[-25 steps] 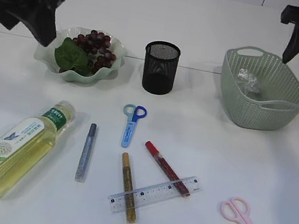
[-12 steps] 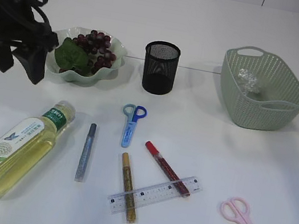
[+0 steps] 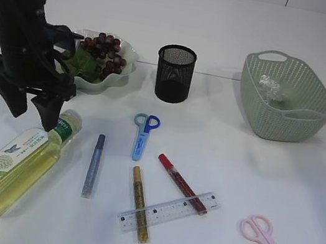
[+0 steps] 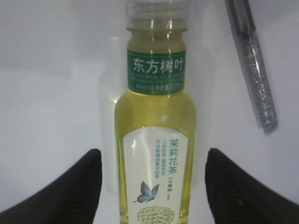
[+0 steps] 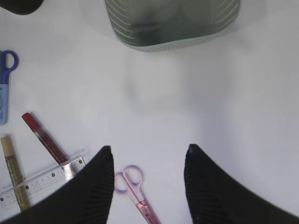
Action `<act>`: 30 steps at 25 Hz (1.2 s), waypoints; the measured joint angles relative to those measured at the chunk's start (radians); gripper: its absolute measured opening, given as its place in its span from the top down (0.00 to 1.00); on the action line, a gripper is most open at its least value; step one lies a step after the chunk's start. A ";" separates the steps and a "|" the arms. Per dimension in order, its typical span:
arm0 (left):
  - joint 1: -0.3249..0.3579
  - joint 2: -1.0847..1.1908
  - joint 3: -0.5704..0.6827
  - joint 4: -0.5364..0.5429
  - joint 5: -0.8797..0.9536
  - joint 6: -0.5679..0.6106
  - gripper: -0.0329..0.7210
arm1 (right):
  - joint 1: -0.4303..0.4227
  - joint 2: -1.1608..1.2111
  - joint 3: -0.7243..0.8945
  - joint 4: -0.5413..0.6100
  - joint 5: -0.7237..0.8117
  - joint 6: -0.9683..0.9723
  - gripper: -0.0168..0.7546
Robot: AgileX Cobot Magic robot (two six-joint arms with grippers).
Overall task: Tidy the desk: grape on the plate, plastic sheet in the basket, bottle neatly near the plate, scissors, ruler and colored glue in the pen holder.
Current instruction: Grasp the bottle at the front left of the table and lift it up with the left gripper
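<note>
I have the left gripper (image 3: 29, 112) hanging over the lying clear plastic bottle of yellow tea (image 3: 17, 162), its jaws spread wide on both sides of the bottle's body and not touching it. The bottle lies on the white table (image 3: 238, 160), below the pale green wavy plate (image 3: 103, 83). My right gripper (image 5: 148, 186) is high, jaws wide and holding nothing, at the back right by the green basket.

the plate (image 3: 124, 68) with grapes (image 3: 107, 49) sits back left, the pen holder (image 3: 174, 73) to its right, the basket (image 3: 286, 98) far right with the plastic sheet (image 3: 271, 88) in it. the bottle (image 3: 19, 161) lies front left, the ruler (image 3: 168, 212) across two glue pens front centre.
</note>
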 joint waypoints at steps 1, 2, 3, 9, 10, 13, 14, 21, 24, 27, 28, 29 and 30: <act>0.000 0.014 0.000 0.000 0.000 0.000 0.28 | 0.000 0.000 0.000 0.000 0.000 0.000 0.46; 0.000 0.029 0.000 -0.002 -0.002 0.000 0.28 | 0.000 0.000 0.000 0.000 0.000 0.000 0.46; 0.000 0.041 0.000 -0.002 -0.002 0.000 0.28 | 0.000 0.000 0.000 0.000 0.000 0.000 0.46; 0.000 0.106 0.000 -0.002 -0.004 0.001 0.28 | 0.000 0.000 0.000 0.000 0.000 0.000 0.46; 0.000 0.108 -0.002 -0.002 -0.006 0.001 0.28 | 0.000 0.000 0.000 0.000 0.000 0.000 0.46; 0.000 0.121 -0.006 -0.002 -0.006 0.001 0.27 | 0.000 0.000 0.000 0.000 0.000 0.000 0.46; 0.000 0.127 -0.008 -0.006 -0.006 0.001 0.27 | 0.000 0.000 0.000 0.000 0.000 0.000 0.46; 0.000 0.166 -0.010 -0.008 -0.004 0.004 0.25 | 0.000 0.000 0.000 0.000 0.000 0.000 0.46; 0.000 0.170 -0.012 -0.008 -0.004 0.004 0.25 | 0.000 0.000 0.000 0.000 0.000 0.000 0.46; 0.000 0.179 -0.014 -0.008 -0.004 0.004 0.25 | 0.000 0.000 0.000 0.000 0.000 0.000 0.46; 0.000 0.182 -0.014 -0.008 -0.004 0.004 0.25 | 0.000 0.000 0.000 0.000 0.000 0.000 0.46; 0.000 0.189 -0.014 -0.008 -0.004 0.004 0.25 | 0.000 0.000 0.000 0.000 0.000 0.000 0.46; 0.000 0.194 -0.014 -0.008 -0.004 0.004 0.25 | 0.000 0.000 0.000 0.000 0.000 0.000 0.46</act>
